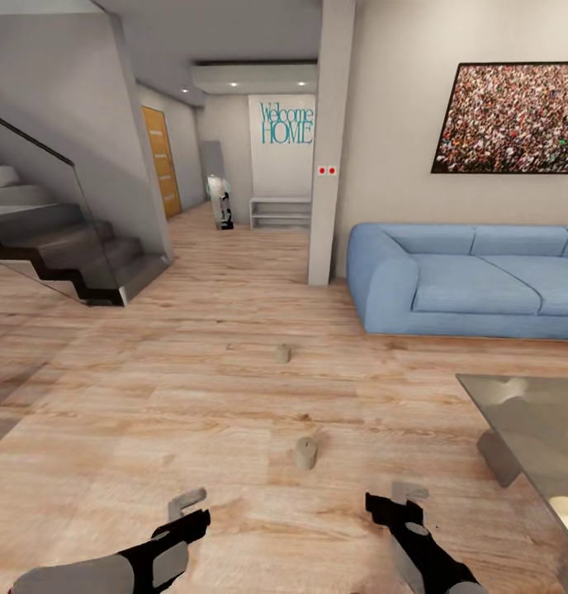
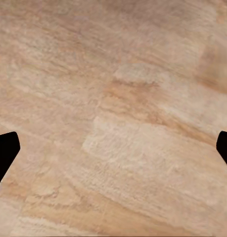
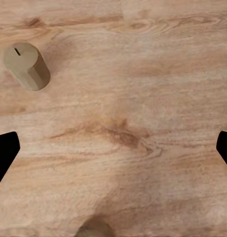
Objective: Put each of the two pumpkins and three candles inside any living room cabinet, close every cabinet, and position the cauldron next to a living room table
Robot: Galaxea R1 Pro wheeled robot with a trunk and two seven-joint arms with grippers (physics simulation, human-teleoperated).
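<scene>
Wood floor [image 1: 152, 396], both arms low.

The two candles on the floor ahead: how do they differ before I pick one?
The near candle stands between the grippers' lines, closer to the right gripper; the far candle sits farther off, toward the sofa. The near one looks larger, being closer. The right wrist view shows a candle with a dark wick slit on top. Both are stubby, tan, upright cylinders on wood floor.

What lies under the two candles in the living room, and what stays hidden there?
Both the near candle and the far candle stand upright on the wooden floor. The patch of floor beneath each base is covered.
</scene>
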